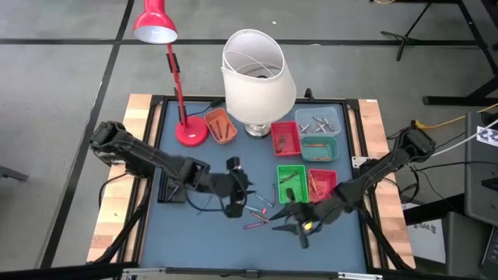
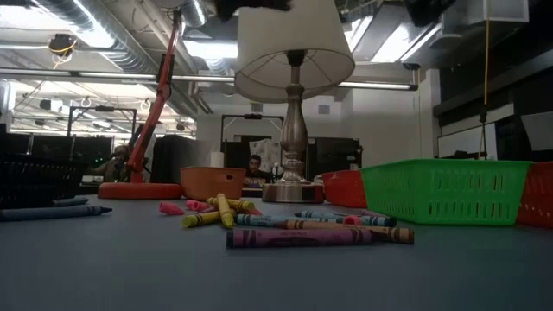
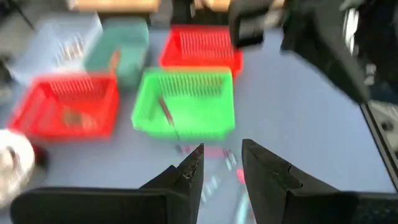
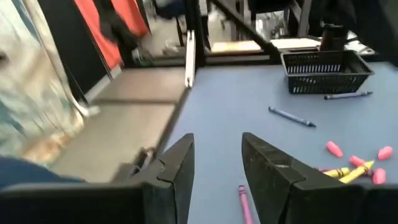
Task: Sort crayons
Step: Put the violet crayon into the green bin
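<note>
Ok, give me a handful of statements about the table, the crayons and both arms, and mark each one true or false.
1. The green tray holds a crayon. True.
2. The red desk lamp stands at the table's right edge. False: it stands on the left, beside the orange tray.
3. The left gripper is shut on a purple crayon. False: its fingers are apart and hold nothing.
4. Loose crayons lie on the blue tabletop. True.
5. The right gripper is open and empty. True.
</note>
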Robot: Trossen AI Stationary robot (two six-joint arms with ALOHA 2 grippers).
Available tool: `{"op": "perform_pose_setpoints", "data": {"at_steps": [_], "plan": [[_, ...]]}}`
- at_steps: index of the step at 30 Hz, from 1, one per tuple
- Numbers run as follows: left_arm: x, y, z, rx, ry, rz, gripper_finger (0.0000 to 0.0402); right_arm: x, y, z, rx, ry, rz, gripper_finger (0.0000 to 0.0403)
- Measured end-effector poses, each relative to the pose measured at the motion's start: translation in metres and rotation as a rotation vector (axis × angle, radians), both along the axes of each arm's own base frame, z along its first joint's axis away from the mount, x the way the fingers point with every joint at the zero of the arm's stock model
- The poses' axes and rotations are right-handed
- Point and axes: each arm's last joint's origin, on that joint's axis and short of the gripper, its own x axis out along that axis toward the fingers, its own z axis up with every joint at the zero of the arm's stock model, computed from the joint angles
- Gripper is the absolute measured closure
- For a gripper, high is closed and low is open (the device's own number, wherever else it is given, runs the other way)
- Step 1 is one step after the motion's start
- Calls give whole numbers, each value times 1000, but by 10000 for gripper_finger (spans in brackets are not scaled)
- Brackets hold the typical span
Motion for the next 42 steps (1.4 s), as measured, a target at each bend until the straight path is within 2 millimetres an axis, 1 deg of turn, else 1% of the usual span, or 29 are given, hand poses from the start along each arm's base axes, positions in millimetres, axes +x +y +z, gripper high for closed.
{"op": "perform_pose_setpoints", "data": {"at_steps": [4, 7, 13, 15, 16, 17, 21, 25, 28, 36, 42], "plan": [[-16, -17, -8, -43, 111, 6, 308, 23, 17, -3, -105, 128, 3, 272], [-26, -29, -13, -67, 174, 11, 308, 37, 28, -11, -184, 234, 2, 272], [-43, -51, -18, -123, 237, 20, 308, 63, 47, -25, -258, 333, 3, 272], [-49, -59, -18, -137, 245, 11, 308, 70, 49, -35, -283, 363, -6, 272], [-52, -63, -19, -146, 249, 9, 308, 74, 50, -37, -281, 362, -11, 272], [-54, -66, -19, -152, 253, 6, 308, 77, 50, -40, -287, 372, -13, 272], [-63, -79, -19, -186, 256, 0, 308, 89, 41, -54, -289, 420, -30, 272], [-70, -89, -19, -206, 251, -4, 308, 98, 29, -66, -259, 475, 0, 272], [-74, -94, -19, -207, 237, 6, 308, 104, 24, -75, -236, 504, 28, 272], [-78, -99, -18, -186, 214, 11, 308, 107, 24, -101, -270, 565, 21, 272], [-77, -98, -18, -186, 212, 14, 308, 107, 23, -105, -265, 584, -4, 272]]}}
